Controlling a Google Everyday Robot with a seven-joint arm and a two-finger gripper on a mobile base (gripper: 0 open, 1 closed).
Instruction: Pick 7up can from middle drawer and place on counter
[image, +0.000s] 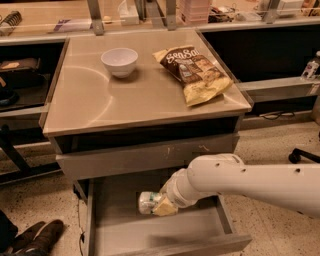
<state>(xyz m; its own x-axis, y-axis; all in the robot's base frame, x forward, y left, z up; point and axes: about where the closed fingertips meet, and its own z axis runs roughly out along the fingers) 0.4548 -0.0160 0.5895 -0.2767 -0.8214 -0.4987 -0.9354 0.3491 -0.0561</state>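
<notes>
Counter space matters most: the steel top caps the cabinet and carries a chip bag at its right rear and a white bowl at its left rear. Its front left lies bare, which I judge the natural spot for setting the can down. Under the closed upper drawer front, the middle drawer stands pulled out toward the camera. That is what lets the white arm come in from the right, over the drawer's side wall. At the arm's tip the gripper is closed on the right end of the 7up can. The can lies on its side, its left end poking out free. A sideways hold like this suits lifting it straight up past the low walls; whether the can is touching the drawer floor, I cannot tell
</notes>
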